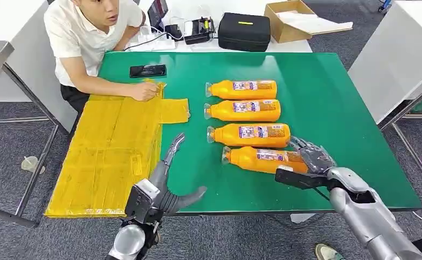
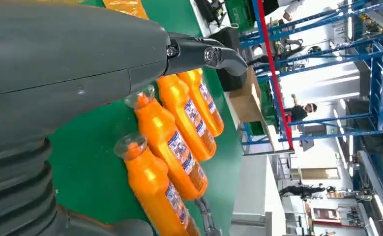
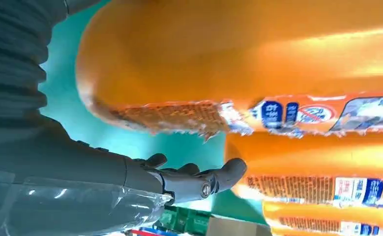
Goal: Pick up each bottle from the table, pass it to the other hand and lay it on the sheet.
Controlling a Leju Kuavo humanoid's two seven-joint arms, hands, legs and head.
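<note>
Bottles: four, all lying in a row on the green surface (image 1: 333, 108); none on the yellow sheet (image 1: 111, 151).
Nearest bottle (image 1: 263, 160): right hand (image 1: 311, 157) at its base, fingers spread, grip not yet closed.
Left hand (image 1: 170, 162): open, empty, beside sheet.
Progress: nothing transferred; all four remain.

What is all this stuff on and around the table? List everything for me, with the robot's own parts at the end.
Orange plastic bottles: four, lying in a row on the table, caps toward the sheet.
Yellow sheet: one, on the table's left part.
Green table: one, centre.
Black phone: one, far left of the table.
Black case: one, beyond the table.
Cardboard box: one, brown, beside the case.
Person in a white shirt: one, hand on the sheet's far edge.
Left hand: grey, open, over the table beside the sheet.
Right hand: grey, at the nearest bottle's base.
</note>
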